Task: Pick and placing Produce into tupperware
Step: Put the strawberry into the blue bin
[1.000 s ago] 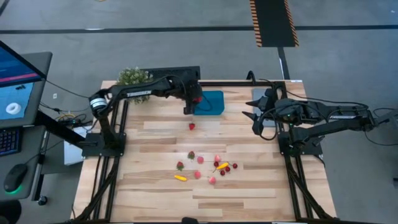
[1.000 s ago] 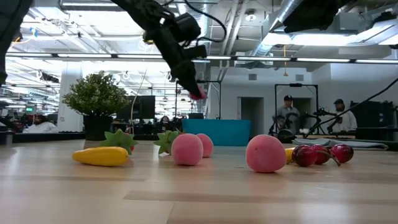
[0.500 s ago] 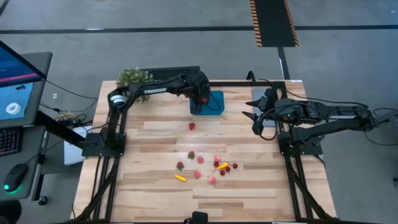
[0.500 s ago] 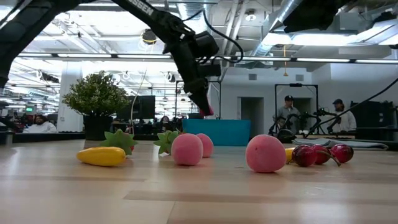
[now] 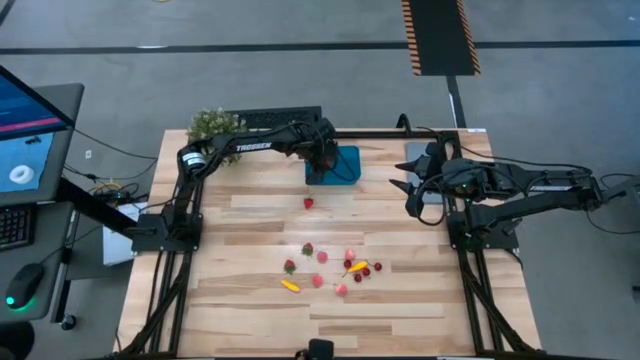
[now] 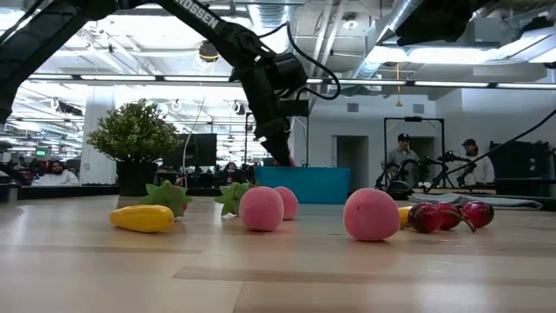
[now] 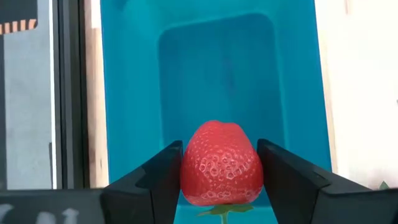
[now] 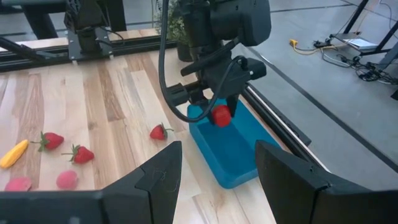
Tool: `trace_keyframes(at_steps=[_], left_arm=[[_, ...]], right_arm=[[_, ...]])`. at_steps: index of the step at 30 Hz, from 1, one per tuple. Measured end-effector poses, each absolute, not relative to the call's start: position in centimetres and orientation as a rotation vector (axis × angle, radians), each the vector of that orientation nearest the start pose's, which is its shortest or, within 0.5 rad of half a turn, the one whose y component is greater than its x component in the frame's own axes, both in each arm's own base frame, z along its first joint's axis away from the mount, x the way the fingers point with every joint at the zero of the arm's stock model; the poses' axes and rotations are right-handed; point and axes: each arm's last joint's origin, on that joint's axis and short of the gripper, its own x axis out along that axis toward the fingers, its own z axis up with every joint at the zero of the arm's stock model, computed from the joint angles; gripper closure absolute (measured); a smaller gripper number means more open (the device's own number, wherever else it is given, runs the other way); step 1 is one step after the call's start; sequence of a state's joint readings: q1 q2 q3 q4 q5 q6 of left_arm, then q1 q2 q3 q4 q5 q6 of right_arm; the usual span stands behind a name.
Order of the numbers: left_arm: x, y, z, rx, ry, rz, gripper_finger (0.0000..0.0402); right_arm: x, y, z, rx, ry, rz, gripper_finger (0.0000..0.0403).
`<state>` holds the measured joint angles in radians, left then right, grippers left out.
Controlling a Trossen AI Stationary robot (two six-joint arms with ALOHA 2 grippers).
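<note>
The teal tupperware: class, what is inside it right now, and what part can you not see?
The tupperware looks empty; its floor shows bare. The left gripper holds a strawberry above it. The strawberry and fingers hide the nearest strip.

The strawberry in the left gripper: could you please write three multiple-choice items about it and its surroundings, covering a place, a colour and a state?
1. Where is the strawberry held by the left gripper?
A. Above the tupperware
B. Over the potted plant
C. On the grey plate

2. What colour is the tupperware?
A. Yellow
B. Teal-blue
C. Pink

3. What state is the right gripper in?
A. Shut on a cherry
B. Shut on a strawberry
C. Open and holding nothing

Answers:
1. A: the left wrist view shows the container's floor directly beyond the held fruit.
2. B: its walls and floor show teal-blue in every view.
3. C: the right wrist view shows its fingers spread apart with nothing between them.
</note>
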<state>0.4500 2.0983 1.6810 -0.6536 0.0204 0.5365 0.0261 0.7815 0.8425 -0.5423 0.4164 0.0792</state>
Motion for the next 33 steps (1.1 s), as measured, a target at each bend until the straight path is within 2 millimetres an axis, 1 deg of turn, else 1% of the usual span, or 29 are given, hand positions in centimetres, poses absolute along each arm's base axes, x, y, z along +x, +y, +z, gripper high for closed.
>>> trace_keyframes(at_steps=[6,8,13,21,25,30,33], left_arm=[[40.3,19.5,20.2,0.229,1.109,0.097,0.0216],[40.5,19.6,19.7,0.229,1.11,0.096,0.0216],[40.4,19.9,17.9,0.219,1.187,0.105,0.0216],[40.5,19.8,18.0,0.208,1.178,0.091,0.0216],[40.5,19.8,17.3,0.199,1.199,0.078,0.0217],[40.5,19.7,16.0,0.191,1.242,0.063,0.0217],[40.7,19.7,15.9,0.201,1.242,0.073,0.0217]], right_arm=[[15.7,-0.8,32.1,-0.03,0.457,-0.401,0.0178],[15.7,-0.8,32.1,-0.03,0.457,-0.401,0.0178],[15.7,-0.8,32.1,-0.029,0.457,-0.4,0.0178],[15.7,-0.7,32.1,-0.031,0.456,-0.395,0.0178],[15.7,-0.7,32.1,-0.031,0.456,-0.395,0.0178],[15.7,-0.7,32.1,-0.031,0.456,-0.395,0.0178],[15.7,-0.7,32.1,-0.031,0.456,-0.395,0.0178]])
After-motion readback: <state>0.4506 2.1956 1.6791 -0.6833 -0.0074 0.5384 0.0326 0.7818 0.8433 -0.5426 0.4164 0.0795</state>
